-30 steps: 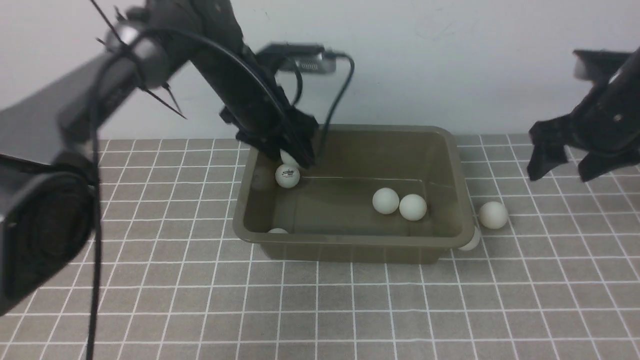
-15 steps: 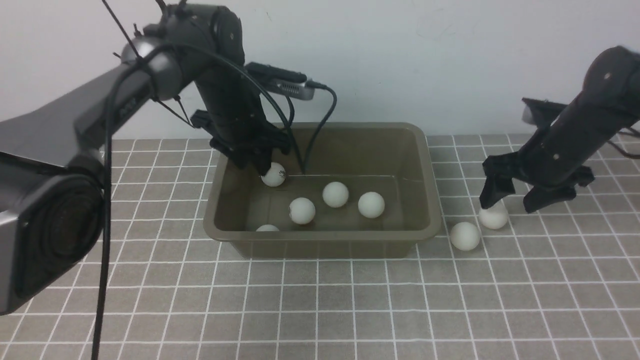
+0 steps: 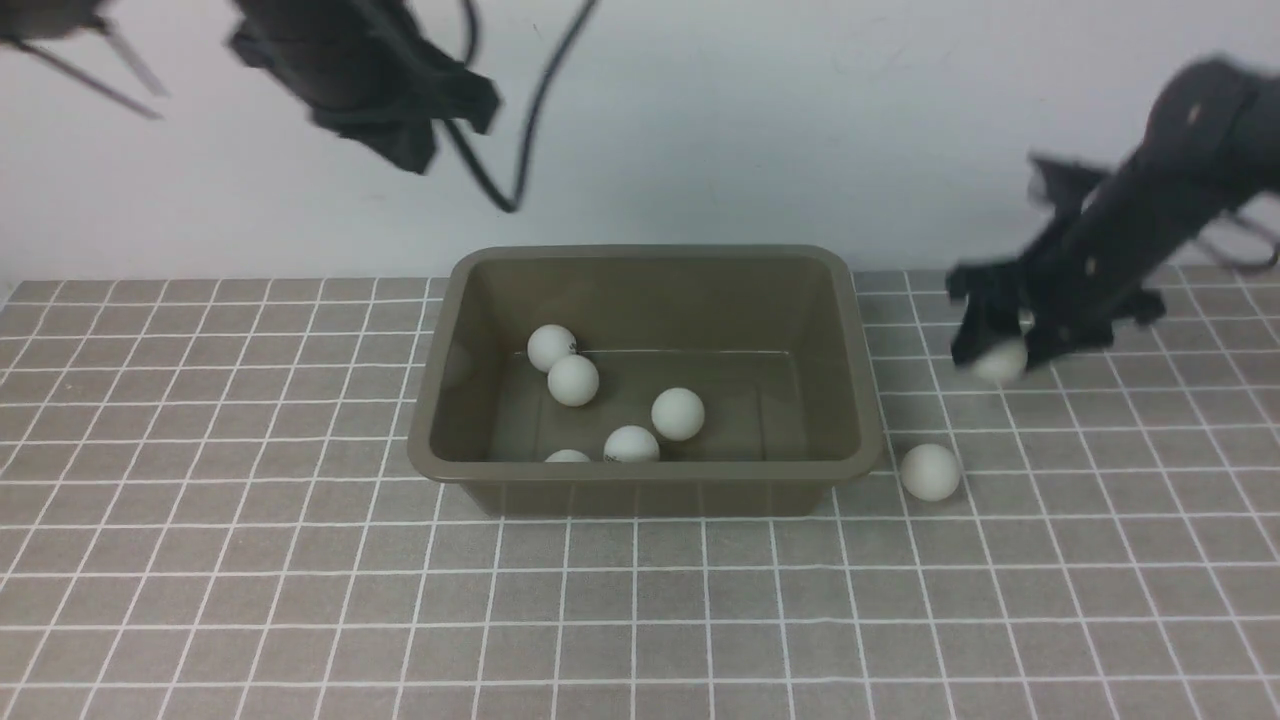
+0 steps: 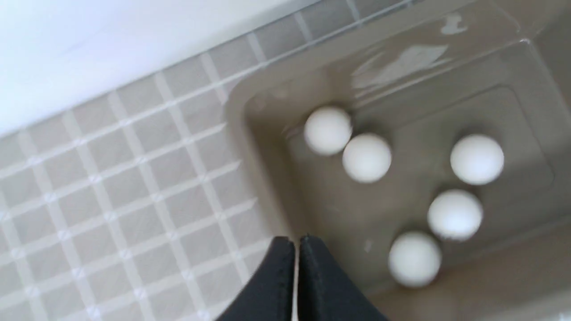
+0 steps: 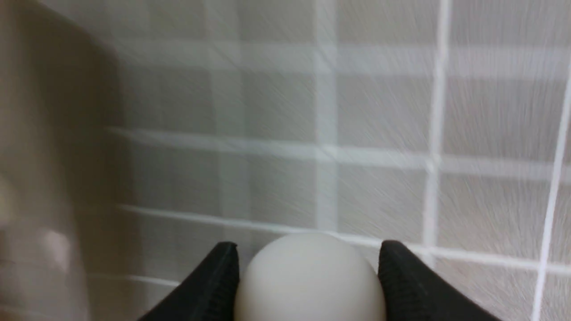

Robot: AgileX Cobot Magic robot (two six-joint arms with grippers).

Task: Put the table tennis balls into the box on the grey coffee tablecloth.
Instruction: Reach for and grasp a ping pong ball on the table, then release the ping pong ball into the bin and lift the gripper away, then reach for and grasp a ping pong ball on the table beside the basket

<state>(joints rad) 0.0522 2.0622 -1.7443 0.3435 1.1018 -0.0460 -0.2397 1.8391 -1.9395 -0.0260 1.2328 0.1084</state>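
Observation:
The olive-brown box (image 3: 645, 475) stands on the grey coffee tablecloth (image 3: 300, 600) and holds several table tennis balls (image 3: 573, 380). They also show in the left wrist view (image 4: 366, 158). One ball (image 3: 930, 472) lies on the cloth just right of the box. My right gripper (image 3: 1000, 358) is shut on another ball (image 5: 310, 281), lifted above the cloth to the right of the box. My left gripper (image 4: 296, 243) is shut and empty, raised high above the box's left rear corner (image 3: 410, 150).
A plain white wall runs behind the cloth. The left arm's cable (image 3: 520, 130) hangs above the box's back edge. Checked cloth extends in front of and to both sides of the box.
My left gripper has let go of its ball in the box, shut, and risen high up and left. My right gripper has closed on the right-hand ball and lifted it. Balls in the box rolled.

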